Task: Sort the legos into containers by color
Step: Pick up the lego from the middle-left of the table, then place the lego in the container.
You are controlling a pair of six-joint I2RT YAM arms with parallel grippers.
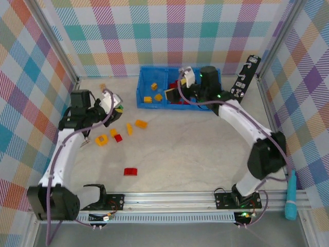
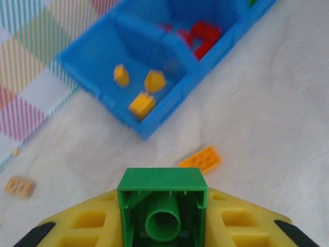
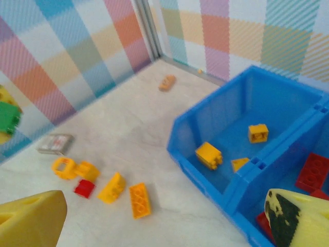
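The left gripper [image 1: 117,106] is clamped on a small green studded plastic brick [image 2: 162,206], pinched between its yellow fingers [image 2: 92,221] with the hollow underside facing the wrist camera. It hangs above the pale table [image 1: 195,149], to the left of the blue plastic three-compartment bin [image 1: 140,92] and apart from it. The right gripper [image 3: 165,206] hovers over the front wall of that bin, about at the middle compartment, its jaws spread wide with nothing between them. The bin sits at the back of the table near the checked wall. Its left compartment holds three yellow-orange bricks [image 1: 153,86], and the middle one holds red bricks [image 3: 313,172]; the right arm covers the right compartment, so I can't tell what is in it. Loose on the table in front of the bin's left end lie four yellow-orange pieces [image 1: 141,123], with a small red brick [image 1: 118,138] just beside them. Another red brick [image 1: 130,171] lies on its own nearer the arm bases, well apart from the rest. A small tan block [image 1: 103,86] rests near the back left corner.
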